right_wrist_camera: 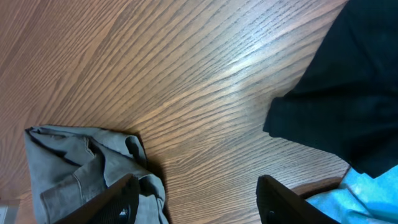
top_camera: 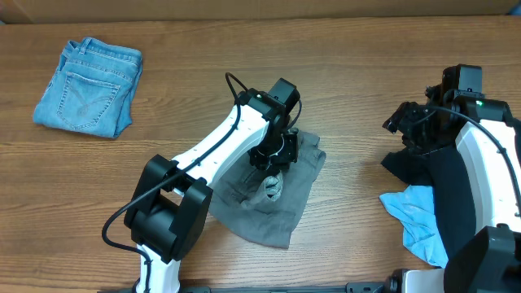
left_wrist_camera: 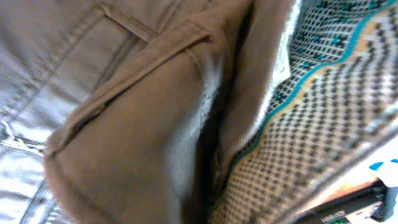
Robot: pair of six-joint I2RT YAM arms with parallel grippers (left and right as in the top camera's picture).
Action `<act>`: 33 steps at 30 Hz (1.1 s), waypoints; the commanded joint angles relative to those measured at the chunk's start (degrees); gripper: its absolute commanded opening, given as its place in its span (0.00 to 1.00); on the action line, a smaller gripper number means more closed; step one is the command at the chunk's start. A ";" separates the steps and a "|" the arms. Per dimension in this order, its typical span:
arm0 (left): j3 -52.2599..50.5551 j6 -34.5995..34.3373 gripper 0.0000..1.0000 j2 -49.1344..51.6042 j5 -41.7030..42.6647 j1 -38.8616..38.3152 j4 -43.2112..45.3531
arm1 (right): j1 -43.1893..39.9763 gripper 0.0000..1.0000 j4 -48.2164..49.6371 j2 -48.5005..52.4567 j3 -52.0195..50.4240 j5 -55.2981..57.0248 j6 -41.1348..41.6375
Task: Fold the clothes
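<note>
The grey shorts (top_camera: pixel 281 203) lie crumpled at the table's middle, with a pale patterned inner lining (top_camera: pixel 271 189) showing. My left gripper (top_camera: pixel 273 159) is down in the shorts, and bunched fabric covers its fingers. In the left wrist view the grey fabric with a pocket seam (left_wrist_camera: pixel 143 112) and the patterned lining (left_wrist_camera: pixel 323 99) fill the frame, so the fingers are hidden. My right gripper (right_wrist_camera: pixel 199 202) is open and empty over bare wood. It is at the right in the overhead view (top_camera: pixel 400 124). The shorts (right_wrist_camera: pixel 74 168) lie to its left.
Folded light-blue jeans (top_camera: pixel 89 85) lie at the far left. A dark navy shirt (top_camera: pixel 427 175) and a light-blue cloth (top_camera: pixel 419 216) lie under the right arm. Both also show in the right wrist view: the shirt (right_wrist_camera: pixel 348 93) and the cloth (right_wrist_camera: pixel 357 199).
</note>
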 commanded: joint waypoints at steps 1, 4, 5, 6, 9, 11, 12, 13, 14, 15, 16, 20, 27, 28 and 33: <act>-0.07 0.50 0.26 0.37 2.62 -0.50 -0.76 | -0.15 0.64 0.31 -0.79 0.85 -0.22 0.09; 2.12 3.69 0.33 0.22 2.10 0.04 -4.17 | -0.15 0.64 0.26 -0.79 0.85 -0.24 0.09; 4.00 5.31 0.37 -0.04 1.68 0.37 -6.34 | -0.15 0.64 0.24 -0.79 0.85 -0.24 0.09; 6.25 6.64 0.37 -0.55 0.81 0.68 -8.61 | -0.15 0.64 0.09 -0.79 0.85 -0.24 0.09; 13.64 7.74 0.40 -2.64 -7.37 1.40 -15.26 | -0.15 0.64 -0.20 -0.79 0.85 -0.31 0.09; 18.93 7.72 0.48 -4.31 -15.32 1.95 -19.19 | -0.13 0.64 -0.57 -0.79 0.85 -0.98 -0.31; 21.31 7.72 0.54 -5.14 -19.85 2.29 -20.76 | -0.09 0.64 -0.55 -0.79 0.85 -2.75 -2.14; 23.12 7.72 0.60 -6.01 -23.69 2.82 -21.84 | 0.13 0.64 -0.37 -0.79 0.85 -5.62 -4.76; 23.98 7.72 0.64 -6.60 -26.12 3.45 -22.27 | 0.66 0.63 -0.15 -0.79 0.85 -9.38 -7.98; 24.30 7.74 0.64 -7.15 -27.67 4.48 -22.36 | 1.36 0.63 -0.07 -0.79 0.85 -12.92 -10.93; 24.24 7.74 0.60 -7.32 -27.58 6.47 -22.58 | 2.93 0.63 0.04 -0.79 0.85 -17.33 -14.27; 18.84 9.81 0.36 -6.51 -19.58 12.46 -21.88 | 12.11 0.62 0.87 -0.79 0.85 -20.44 -16.59; -2.99 11.15 0.16 -6.34 -11.74 17.25 -11.82 | 29.79 0.45 10.91 0.59 -0.35 -11.87 -13.62; -4.76 11.15 0.16 -6.34 -10.97 17.51 -10.80 | 30.75 0.42 10.88 1.29 -0.35 -9.79 -12.76; -14.95 11.17 0.22 -6.34 -6.97 18.80 -3.50 | 32.15 0.28 8.90 10.14 -0.33 -3.67 -11.17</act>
